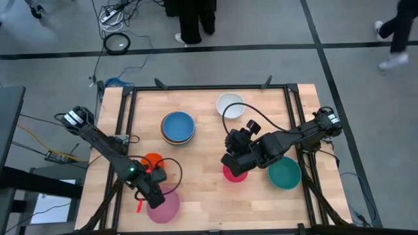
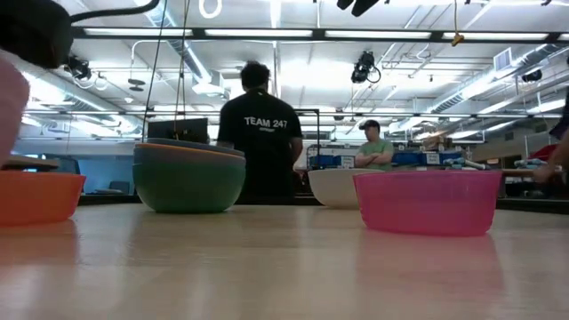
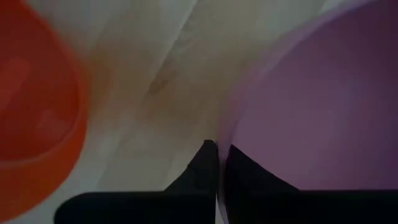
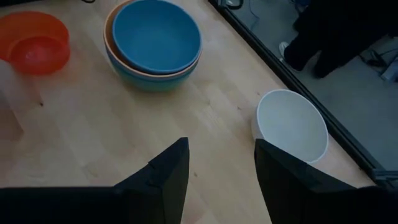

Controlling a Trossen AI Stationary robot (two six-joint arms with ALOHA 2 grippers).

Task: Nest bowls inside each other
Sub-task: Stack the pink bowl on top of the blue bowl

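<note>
Bowls spread on my wooden table (image 1: 202,153), workshop behind.
"TEAM 247" reads on a person's black shirt (image 2: 263,133). My left gripper (image 3: 217,163) pinches the pink bowl (image 1: 164,203) rim, near-left; right gripper (image 4: 217,165) hangs wide.

white bowl (image 1: 230,104), teal bowl (image 1: 285,173), pink bowl (image 1: 163,203)

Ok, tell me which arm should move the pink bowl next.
Left, probably. Its end effector is already closed on the rim of the pink bowl at the table's near left. The right end effector hangs open above the small red bowl, farther off.
</note>
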